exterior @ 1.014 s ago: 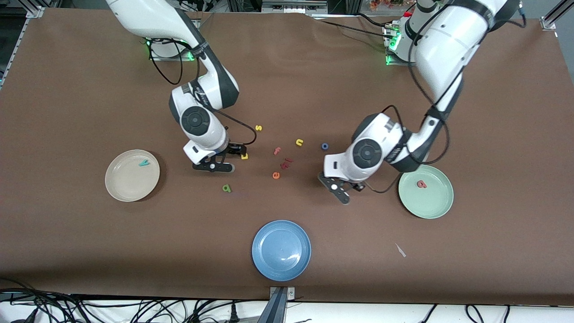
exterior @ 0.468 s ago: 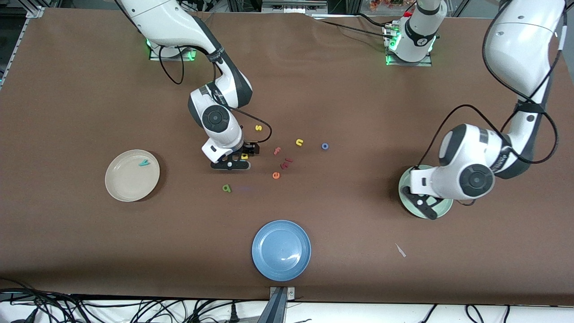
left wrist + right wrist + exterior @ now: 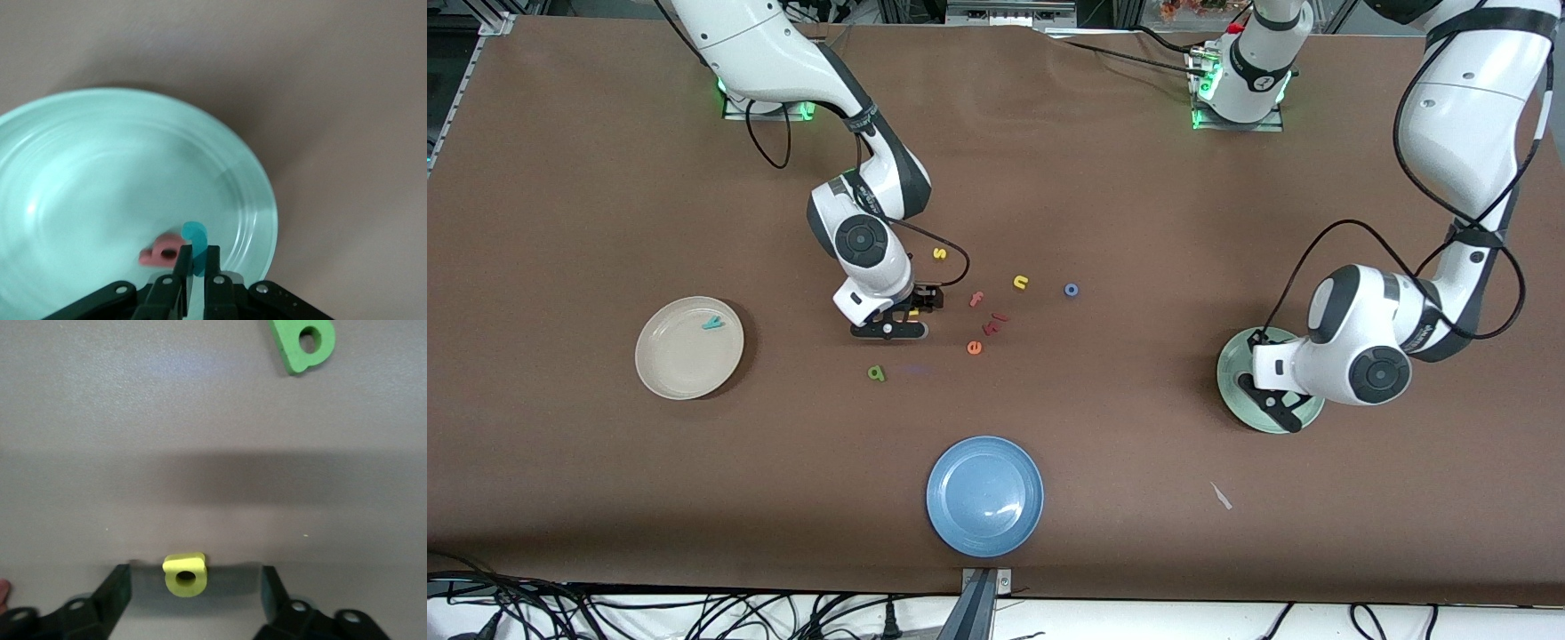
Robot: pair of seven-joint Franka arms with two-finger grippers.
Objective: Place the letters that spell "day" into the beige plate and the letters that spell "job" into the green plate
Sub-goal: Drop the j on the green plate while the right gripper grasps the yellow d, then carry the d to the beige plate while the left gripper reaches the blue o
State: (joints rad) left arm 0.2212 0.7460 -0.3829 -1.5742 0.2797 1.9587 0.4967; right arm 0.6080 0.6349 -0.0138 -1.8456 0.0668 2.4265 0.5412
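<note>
My right gripper (image 3: 896,324) is down at the table with its jaws open on either side of the yellow d (image 3: 185,573), without touching it. The green a (image 3: 301,343) lies close by, nearer the front camera (image 3: 877,373). My left gripper (image 3: 197,257) is shut on the teal j (image 3: 195,233) and hangs over the green plate (image 3: 100,173), right above the salmon b (image 3: 160,252) lying in it. The beige plate (image 3: 671,364) holds the teal y (image 3: 712,324). The blue o (image 3: 1071,290) rests on the table's middle.
Loose letters lie between the arms: yellow s (image 3: 939,253), yellow n (image 3: 1021,283), salmon f (image 3: 976,299), orange e (image 3: 975,348) and a dark red piece (image 3: 996,322). A blue plate (image 3: 984,496) sits near the front edge.
The left arm swung with the j from the table's middle to over the green plate. The right gripper shifted over the yellow d and came down around it.
</note>
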